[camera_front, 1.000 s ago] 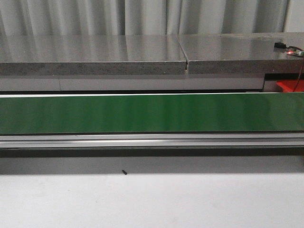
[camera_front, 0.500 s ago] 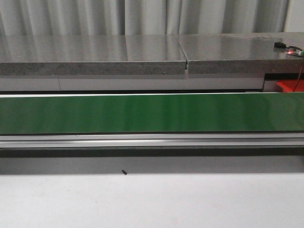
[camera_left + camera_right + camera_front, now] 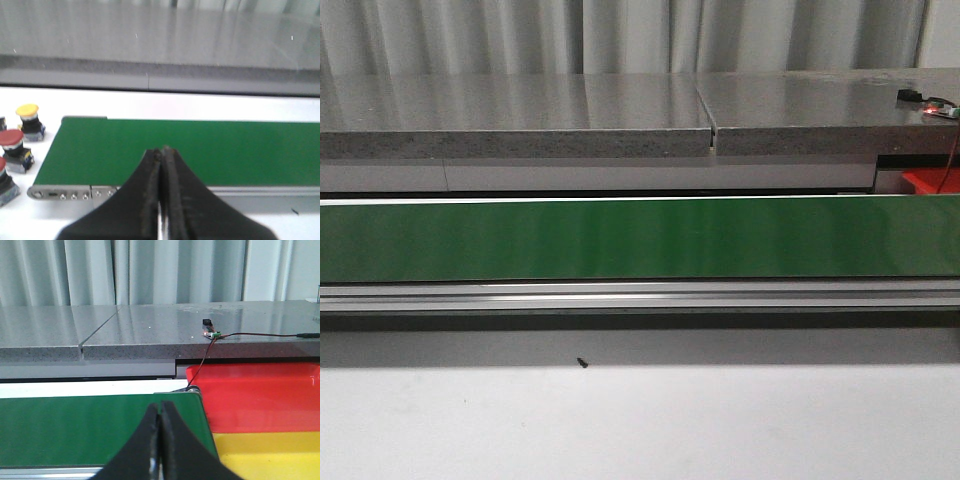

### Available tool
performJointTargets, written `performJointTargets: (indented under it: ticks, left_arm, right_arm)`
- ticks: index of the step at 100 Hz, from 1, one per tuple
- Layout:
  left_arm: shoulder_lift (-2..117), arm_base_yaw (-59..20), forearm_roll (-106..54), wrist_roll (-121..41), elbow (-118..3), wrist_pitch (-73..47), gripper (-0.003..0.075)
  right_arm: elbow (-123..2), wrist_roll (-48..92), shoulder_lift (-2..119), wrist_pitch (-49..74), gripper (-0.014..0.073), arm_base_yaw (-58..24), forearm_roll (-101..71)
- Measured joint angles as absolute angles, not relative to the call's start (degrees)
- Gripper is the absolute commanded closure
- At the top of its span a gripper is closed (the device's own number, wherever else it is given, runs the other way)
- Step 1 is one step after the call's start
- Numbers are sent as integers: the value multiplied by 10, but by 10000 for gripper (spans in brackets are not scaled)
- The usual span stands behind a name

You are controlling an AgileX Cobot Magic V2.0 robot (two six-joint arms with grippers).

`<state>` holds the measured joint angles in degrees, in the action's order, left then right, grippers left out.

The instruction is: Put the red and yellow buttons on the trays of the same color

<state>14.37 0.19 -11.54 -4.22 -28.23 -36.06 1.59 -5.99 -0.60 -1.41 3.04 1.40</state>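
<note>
Right now the buttons lie off the end of the long green conveyor belt point(image 3: 180, 150), on the side my left gripper point(image 3: 161, 156) covers: a yellow-capped push button point(image 3: 28, 120) and red-capped push buttons point(image 3: 14, 147), standing upright beside one another. My left arm is nearer, I judge. The flat red tray point(image 3: 255, 397) and flat yellow tray point(image 3: 270, 450) sit just past the belt's other end, before my right gripper point(image 3: 160, 407). Both pairs of jaws are pressed together, holding nothing.

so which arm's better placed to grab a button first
Left. Its wrist view shows the yellow button and red buttons off the green belt's end; the right wrist view shows only trays.
</note>
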Motion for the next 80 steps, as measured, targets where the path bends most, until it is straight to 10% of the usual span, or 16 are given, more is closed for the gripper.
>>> performJointTargets:
  ticks: [67, 80]
  left_arm:
    - [390, 2, -119, -44, -480, -574, 738]
    - [390, 2, -124, -44, -480, -576, 633]
  right_arm:
    - [16, -60, -6, -14, 661, 30, 14]
    - [16, -60, -6, -14, 661, 30, 14]
